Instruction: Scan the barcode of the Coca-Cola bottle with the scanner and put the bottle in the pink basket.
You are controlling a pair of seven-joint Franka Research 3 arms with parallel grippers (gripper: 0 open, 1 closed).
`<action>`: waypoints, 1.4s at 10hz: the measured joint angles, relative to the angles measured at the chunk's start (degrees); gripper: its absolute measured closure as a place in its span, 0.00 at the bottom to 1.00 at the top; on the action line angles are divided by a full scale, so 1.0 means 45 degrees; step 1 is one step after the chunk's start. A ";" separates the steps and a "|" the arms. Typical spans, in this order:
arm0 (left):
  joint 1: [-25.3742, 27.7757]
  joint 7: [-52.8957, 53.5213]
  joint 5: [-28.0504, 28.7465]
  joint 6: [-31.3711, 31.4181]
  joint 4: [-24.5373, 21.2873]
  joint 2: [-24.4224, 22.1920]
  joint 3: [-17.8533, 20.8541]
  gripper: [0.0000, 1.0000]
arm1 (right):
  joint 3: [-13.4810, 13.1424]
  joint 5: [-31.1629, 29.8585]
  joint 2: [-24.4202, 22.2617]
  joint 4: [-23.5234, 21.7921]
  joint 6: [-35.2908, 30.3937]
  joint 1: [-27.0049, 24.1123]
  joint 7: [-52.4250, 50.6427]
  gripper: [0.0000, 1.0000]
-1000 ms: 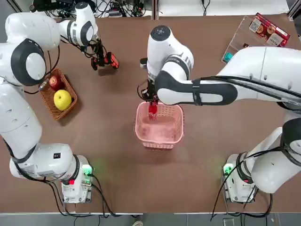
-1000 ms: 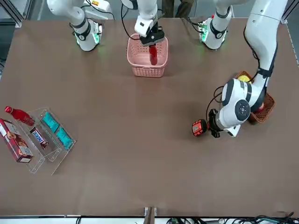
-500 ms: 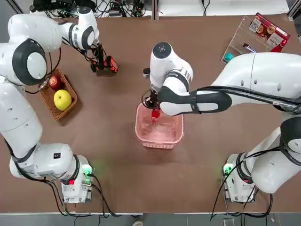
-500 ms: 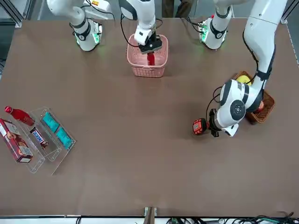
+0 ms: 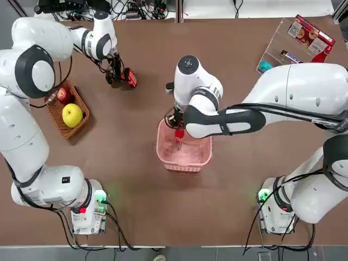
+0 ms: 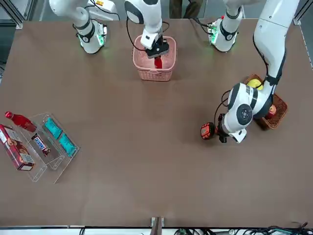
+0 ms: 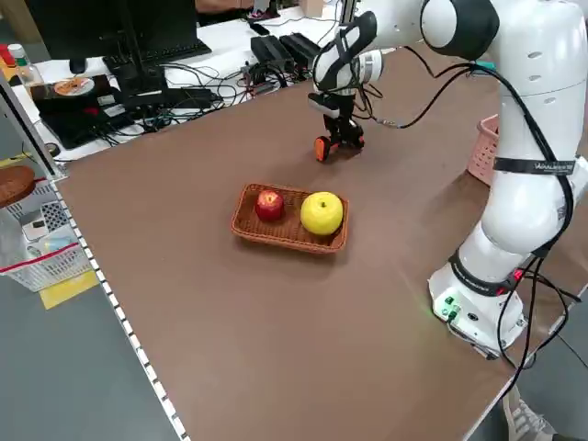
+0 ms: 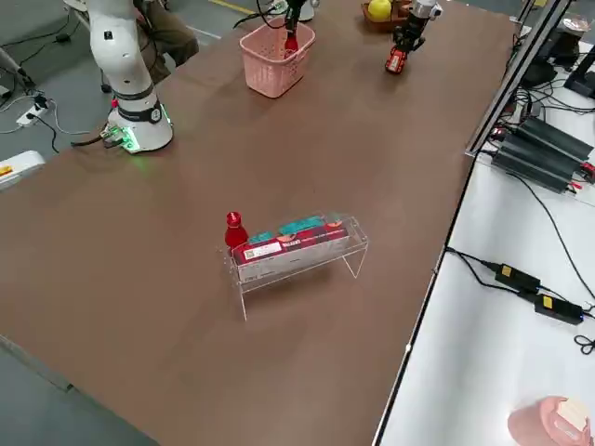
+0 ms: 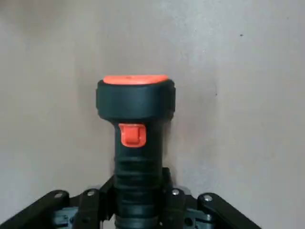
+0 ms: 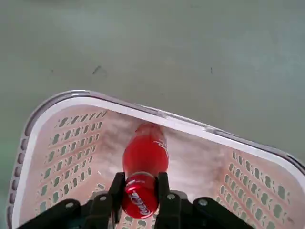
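Note:
My right gripper [image 5: 177,129] is shut on the red Coca-Cola bottle [image 10: 143,160] and holds it inside the pink basket [image 5: 185,162], close to the basket's far wall. From the front, the bottle [image 6: 157,62] stands upright between the basket's [image 6: 154,74] walls. At the far left of the table my left gripper [image 5: 115,76] is shut on the handle of the black scanner [image 5: 129,78]. The scanner's [image 9: 136,102] orange head points away from the gripper, low over the bare table.
A brown wicker basket [image 5: 57,116] with a red apple and a yellow fruit sits at the left edge. A clear rack [image 6: 50,147] with snack packets stands at the far right corner, with a second red bottle [image 6: 19,120] beside it.
My right gripper has moved toward the robot's side and sunk lower with the bottle, from the basket's far rim to inside it. The left gripper has shifted slightly with the scanner.

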 joint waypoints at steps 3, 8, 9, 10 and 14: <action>0.0020 0.0275 0.0106 0.0066 -0.0010 0.0079 0.0005 0.63 | -0.0037 -0.0002 0.0015 0.0031 0.0077 -0.0001 0.0001 0.52; 0.0015 0.0303 0.0110 0.0071 -0.0009 0.0078 -0.0005 0.51 | -0.0213 0.0003 -0.0506 0.0420 0.0052 -0.0099 0.0185 0.25; 0.0010 0.0315 0.0182 0.0071 -0.0009 0.0078 -0.0016 0.37 | -0.0312 0.0004 -0.0893 0.0769 -0.0336 -0.0119 0.0555 0.21; 0.0003 0.0320 0.0386 0.0071 -0.0009 0.0078 -0.0030 0.21 | -0.0650 0.0004 -0.1351 0.1188 -0.0975 -0.0131 0.0857 0.17; -0.0026 0.0572 0.1237 0.0084 0.0067 0.0036 -0.0206 0.00 | -0.2053 0.0001 -0.2391 0.3430 -0.4552 -0.2333 -0.0387 0.06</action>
